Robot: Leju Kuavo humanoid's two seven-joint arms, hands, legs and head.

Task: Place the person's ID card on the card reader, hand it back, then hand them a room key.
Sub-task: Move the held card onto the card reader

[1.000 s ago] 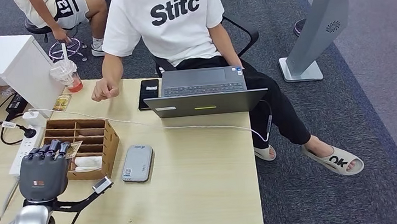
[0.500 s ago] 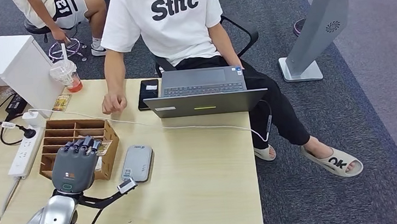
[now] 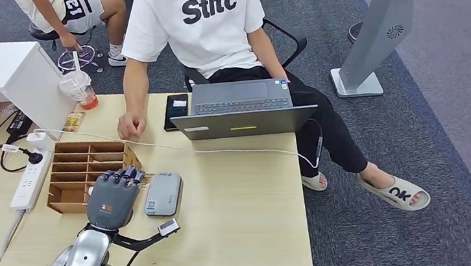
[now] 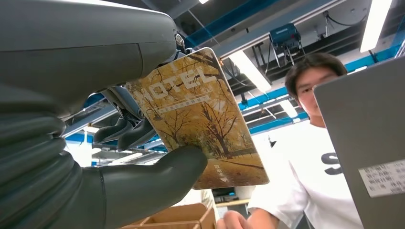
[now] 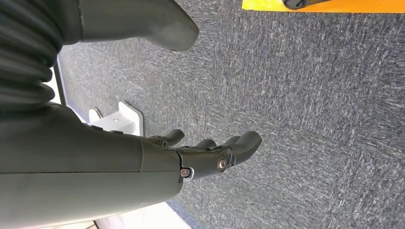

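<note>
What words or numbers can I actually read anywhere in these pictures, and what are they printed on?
"Stitc": white T-shirt of the seated person.
"HOTEL": room key card the left hand holds; its smaller print is unreadable.
"OK": sandal.
"13", partly cut off: jersey of the second person.
Labels on laptop and card reader: too small.

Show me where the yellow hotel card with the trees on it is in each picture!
Head view: the yellow hotel key card barely peeks out past the left hand, between the brown wooden slotted box and the grey card reader.
Left wrist view: the card sits mid-picture, pinched by the left hand.
Right wrist view: not in it.
Shared landmark: the wooden box.
</note>
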